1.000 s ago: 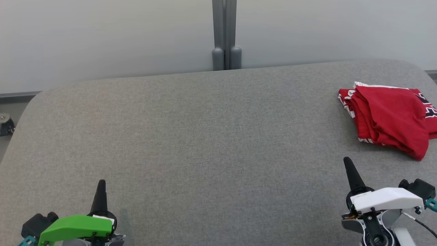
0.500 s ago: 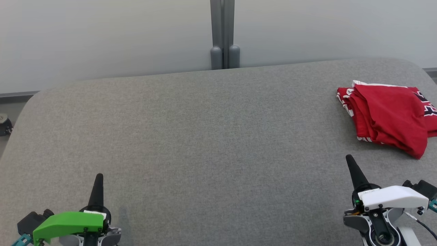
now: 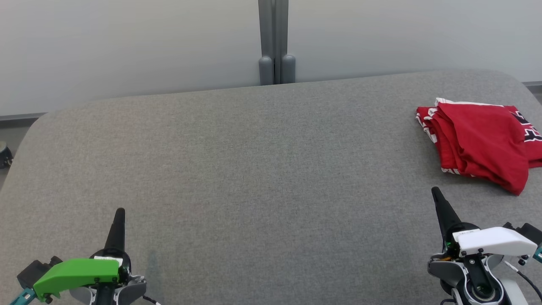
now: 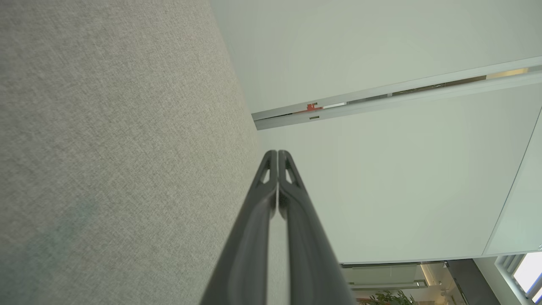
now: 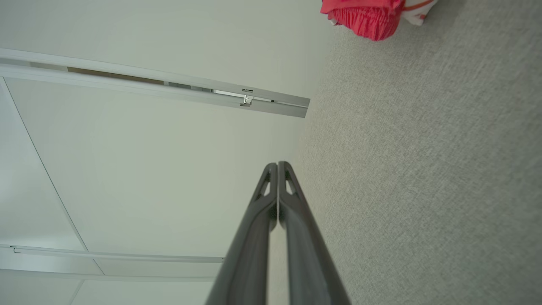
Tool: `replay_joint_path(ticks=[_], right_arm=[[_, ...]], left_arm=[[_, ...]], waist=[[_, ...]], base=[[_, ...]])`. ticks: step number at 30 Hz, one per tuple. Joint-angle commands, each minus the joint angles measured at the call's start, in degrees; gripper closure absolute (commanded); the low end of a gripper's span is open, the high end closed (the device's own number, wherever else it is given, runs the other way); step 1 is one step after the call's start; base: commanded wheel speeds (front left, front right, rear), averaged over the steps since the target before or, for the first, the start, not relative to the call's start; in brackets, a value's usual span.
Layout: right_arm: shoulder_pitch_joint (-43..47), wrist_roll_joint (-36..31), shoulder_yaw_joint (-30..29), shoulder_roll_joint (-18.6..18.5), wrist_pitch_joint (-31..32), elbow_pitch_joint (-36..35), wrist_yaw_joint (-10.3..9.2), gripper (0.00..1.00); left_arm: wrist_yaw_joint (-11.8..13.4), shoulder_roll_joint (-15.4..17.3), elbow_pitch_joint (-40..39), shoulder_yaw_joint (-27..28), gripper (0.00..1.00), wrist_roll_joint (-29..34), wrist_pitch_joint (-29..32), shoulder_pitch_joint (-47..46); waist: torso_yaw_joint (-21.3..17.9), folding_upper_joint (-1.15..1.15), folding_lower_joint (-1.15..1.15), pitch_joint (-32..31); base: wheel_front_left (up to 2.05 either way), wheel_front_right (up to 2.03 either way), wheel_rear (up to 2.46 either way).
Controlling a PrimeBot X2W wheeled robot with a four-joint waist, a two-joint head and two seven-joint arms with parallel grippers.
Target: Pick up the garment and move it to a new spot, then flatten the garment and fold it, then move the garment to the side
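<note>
The garment [image 3: 480, 142], red with white trim and black lettering, lies folded in a bundle at the far right of the grey table [image 3: 254, 169]. Its red edge [image 5: 364, 15] also peeks in at the top of the right wrist view. My right gripper [image 3: 436, 195] sits at the lower right, shut and empty, a little in front of the bundle and apart from it. At the lower left, far from the garment, my left gripper [image 3: 120, 212] is shut with nothing in it. Both wrist views show the fingers pressed together [image 4: 277, 154] [image 5: 277, 166].
A pale partition wall with a grey post [image 3: 274, 42] runs behind the table's far edge. The table's rounded left corner [image 3: 34, 123] drops to the floor, where a small dark caster [image 3: 3, 154] sits.
The head camera has shifted slightly, so the whole scene sits a bit higher and further left. Both grippers have drawn a little higher in the view. The garment has not moved on the table.
</note>
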Motion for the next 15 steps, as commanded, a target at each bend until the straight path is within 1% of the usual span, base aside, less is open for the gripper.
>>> replay_joint_path(ticks=[1,15], right_arm=[[-0.81,1.42,-0.29,-0.27,0.42,-0.51,0.03,1.0],[-1.28,7.74,-1.12,-0.29,1.93,-0.66,0.03,1.0]], left_arm=[[-0.54,0.08,-0.46,0.53,1.0,-1.31,0.45,-1.17],[-1.36,-0.06,-0.77,1.6,1.0,-6.87,2.11,-2.0]], waist=[[-0.04,0.0,0.0,0.03],[-0.42,0.0,0.0,0.3]], base=[[0.0,0.0,0.0],[0.0,0.0,0.0]])
